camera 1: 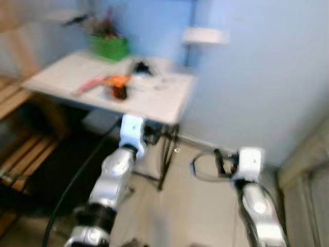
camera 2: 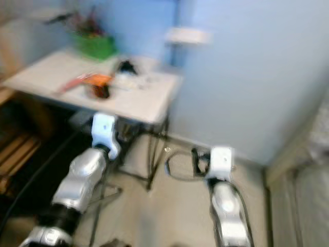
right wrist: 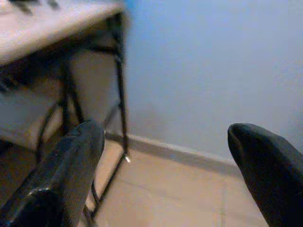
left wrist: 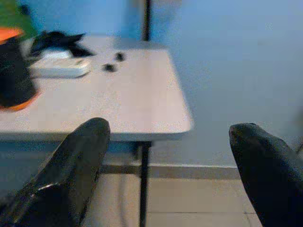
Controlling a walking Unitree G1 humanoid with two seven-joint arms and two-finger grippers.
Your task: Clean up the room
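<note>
Clutter for tidying spread over a small white table [camera 1: 154,103] set against the blue wall [camera 1: 247,82]. Near the middle: a dark cup-like thing [camera 1: 119,91] on something orange [camera 1: 117,80], blurred. At the far left corner, a green basket [camera 1: 109,47] of dark oddments. Toward the far right corner, a tangle of black stuff [camera 1: 141,66]; just beside it a flat white gadget [left wrist: 60,66], perhaps a remote, and two small black bits [left wrist: 113,61], these made out in the left wrist view and lost to blur from the head. Long axis of the white gadget roughly along the table's far edge, as far as can be judged.

Ahead of and above both claws, off toward the robot's left. Left gripper [camera 1: 154,135] just below the near edge by the right front corner, fingers [left wrist: 80,165] spread wide, holding nothing; clearly the nearer arm, likely needing to rise over the edge. Right gripper [camera 1: 218,163] well apart over bare tiled floor [camera 1: 185,206], likewise spread and empty.

From the right wrist: black metal table legs [right wrist: 118,85], the skirting, something pale beneath the table, too blurred to name. From the head: wooden slats [camera 1: 25,149] at the left, a white fitting [camera 1: 204,36] on the wall.
</note>
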